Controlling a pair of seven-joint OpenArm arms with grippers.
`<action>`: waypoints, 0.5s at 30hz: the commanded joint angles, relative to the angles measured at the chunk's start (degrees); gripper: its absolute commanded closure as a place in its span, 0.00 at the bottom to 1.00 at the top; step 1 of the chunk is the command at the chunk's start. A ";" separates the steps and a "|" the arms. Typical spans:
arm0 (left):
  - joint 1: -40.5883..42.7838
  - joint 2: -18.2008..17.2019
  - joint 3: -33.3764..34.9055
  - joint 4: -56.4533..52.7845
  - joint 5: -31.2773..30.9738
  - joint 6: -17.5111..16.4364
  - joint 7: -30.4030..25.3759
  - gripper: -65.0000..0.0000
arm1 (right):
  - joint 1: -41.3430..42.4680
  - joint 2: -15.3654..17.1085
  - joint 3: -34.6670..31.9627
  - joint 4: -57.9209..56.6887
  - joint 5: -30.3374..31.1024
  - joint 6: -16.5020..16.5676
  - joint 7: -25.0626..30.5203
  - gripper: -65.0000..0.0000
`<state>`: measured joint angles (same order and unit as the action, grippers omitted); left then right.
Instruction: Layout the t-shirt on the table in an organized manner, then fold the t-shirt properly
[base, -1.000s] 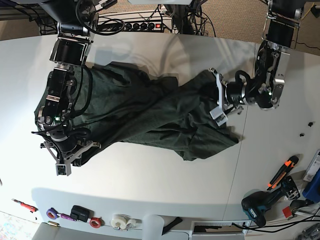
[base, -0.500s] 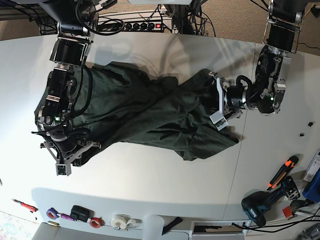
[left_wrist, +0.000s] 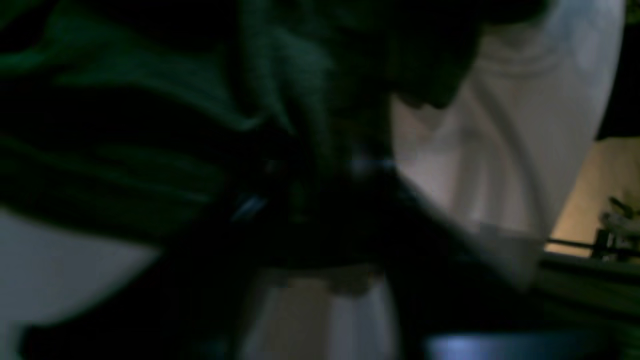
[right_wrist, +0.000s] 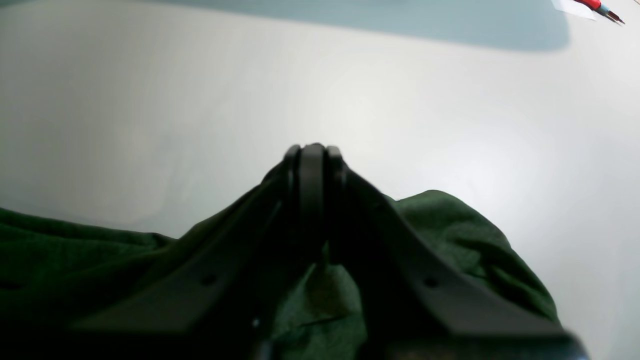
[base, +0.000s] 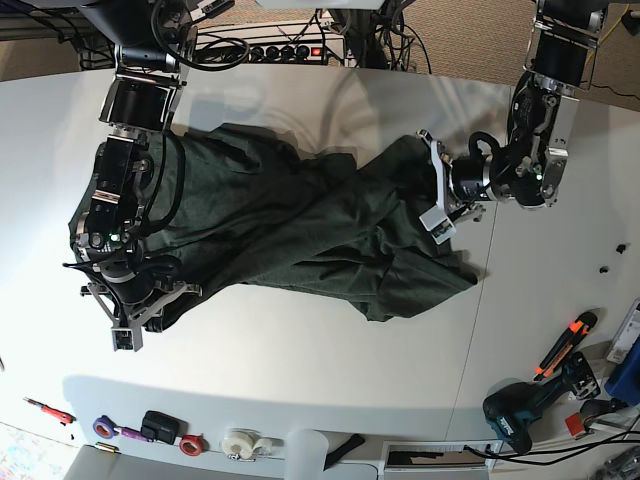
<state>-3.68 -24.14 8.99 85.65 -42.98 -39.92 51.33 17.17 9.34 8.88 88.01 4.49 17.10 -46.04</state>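
The dark green t-shirt lies crumpled and twisted across the white table, from the left arm to past the middle. My right gripper is at the shirt's lower left corner. In the right wrist view its fingers are pressed together, with green cloth bunched around and between them lower down. My left gripper sits on the shirt's right end. Its wrist view is dark and blurred: folds of the t-shirt run into the dark left gripper, which is slightly open and closing on the cloth.
Along the front edge lie a red screwdriver, tape rolls and a black clip. A drill and an orange cutter lie at the front right. A dark seam crosses the table. A power strip is behind.
The left gripper has shifted a little toward the back and left on the shirt's right end, nudging the cloth there. The right arm has not moved.
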 joint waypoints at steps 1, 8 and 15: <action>-0.98 -0.46 -0.15 0.63 -0.48 -0.08 -0.83 1.00 | 1.55 0.50 0.15 0.79 0.20 -0.24 1.53 1.00; -3.82 -0.52 -0.17 0.70 -0.76 -0.08 -2.89 1.00 | 1.55 0.50 0.15 0.79 0.17 -0.26 1.51 1.00; -11.93 -1.77 -0.46 0.87 -11.76 -0.08 -1.62 1.00 | 1.57 0.52 0.15 0.79 0.17 -0.26 2.49 1.00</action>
<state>-14.20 -25.32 9.02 85.54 -53.30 -39.72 50.92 17.17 9.34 8.86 87.94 4.49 17.06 -45.56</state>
